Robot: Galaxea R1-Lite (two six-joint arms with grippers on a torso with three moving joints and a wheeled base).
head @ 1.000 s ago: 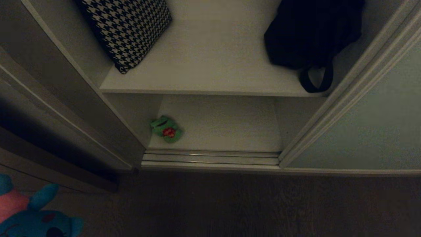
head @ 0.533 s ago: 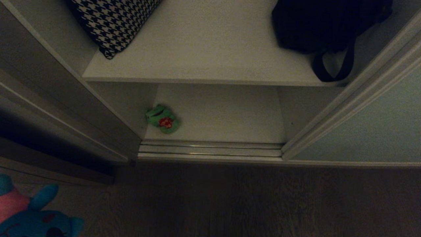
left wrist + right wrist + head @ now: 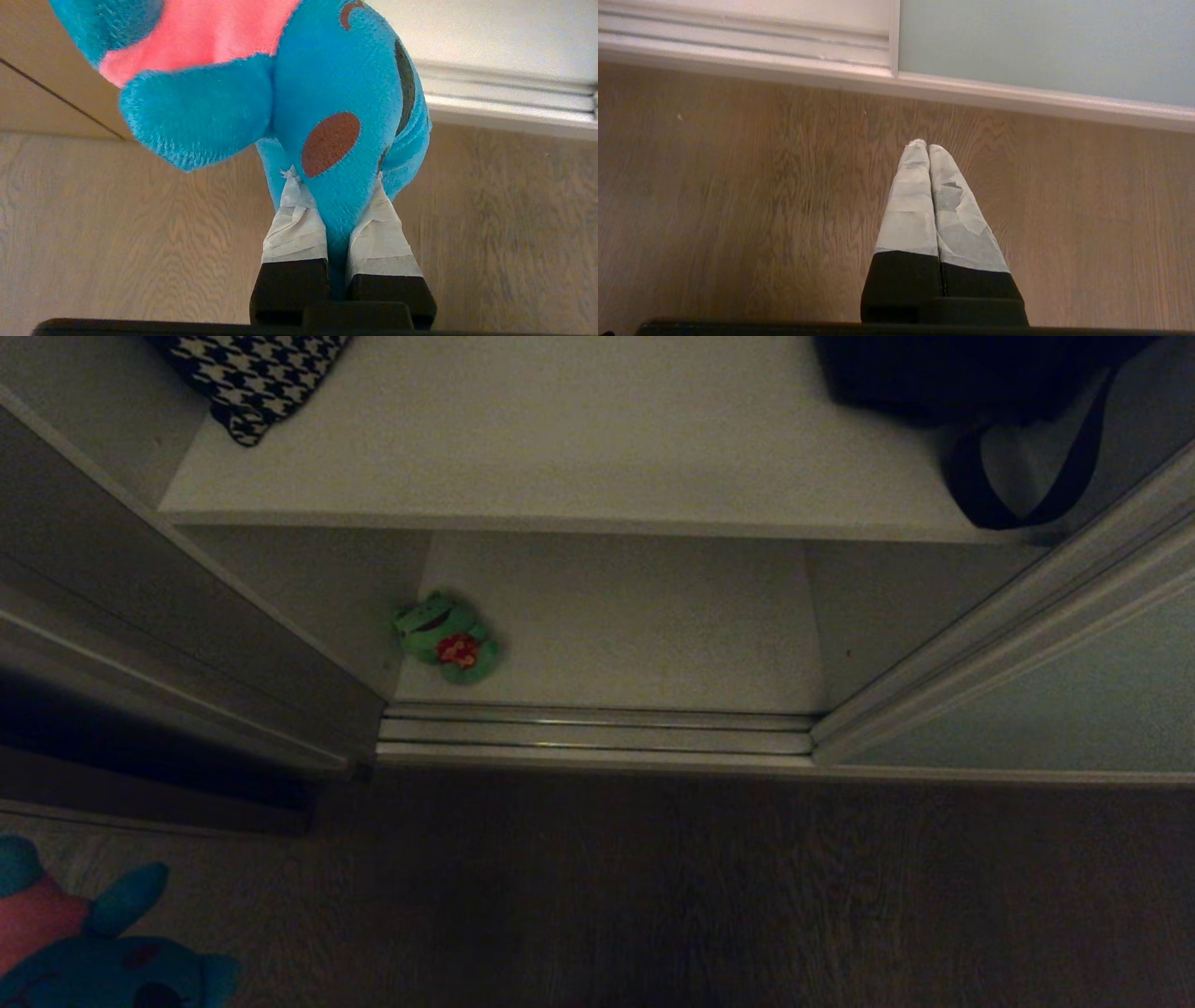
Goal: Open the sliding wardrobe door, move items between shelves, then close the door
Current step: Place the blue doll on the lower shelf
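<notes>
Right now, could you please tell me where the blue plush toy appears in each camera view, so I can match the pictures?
Head view: the blue plush toy sits in the bottom left corner, over the wooden floor.
Left wrist view: it fills the upper middle, pinched in the left claw.
Right wrist view: not in it; only the shut right claw over the floor.
Shared landmark: the wardrobe's floor track, running across all three views.
</notes>
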